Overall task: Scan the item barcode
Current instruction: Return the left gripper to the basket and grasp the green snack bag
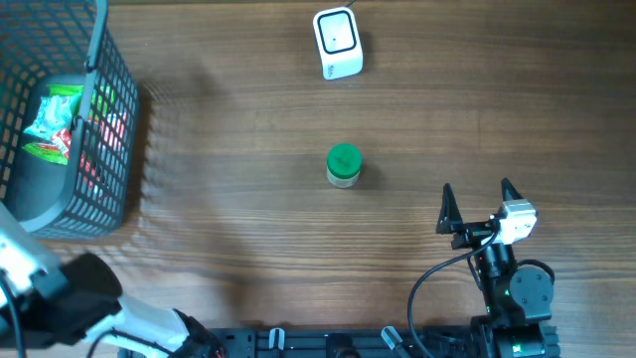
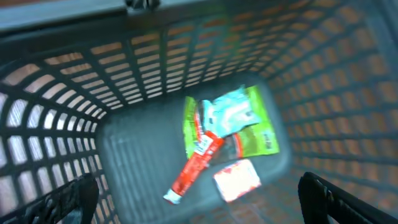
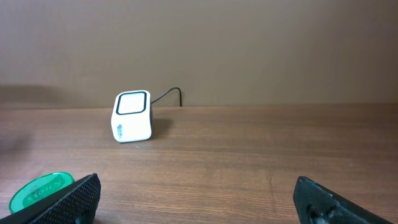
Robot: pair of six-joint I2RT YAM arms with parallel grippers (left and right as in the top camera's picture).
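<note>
Overhead shows the right pincer point(image 1: 478, 189) spread low over the counter point(image 1: 248, 219); only left wrist shows the left pincer point(image 2: 196, 186), parted above the basket point(image 2: 124, 81).

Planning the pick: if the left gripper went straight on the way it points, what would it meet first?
Probably the red tube among the green packets on the floor of the basket; depth is unclear.

A dark basket point(image 1: 114, 119) (grid-walled) stands on the wooden table point(image 1: 248, 239).
</note>
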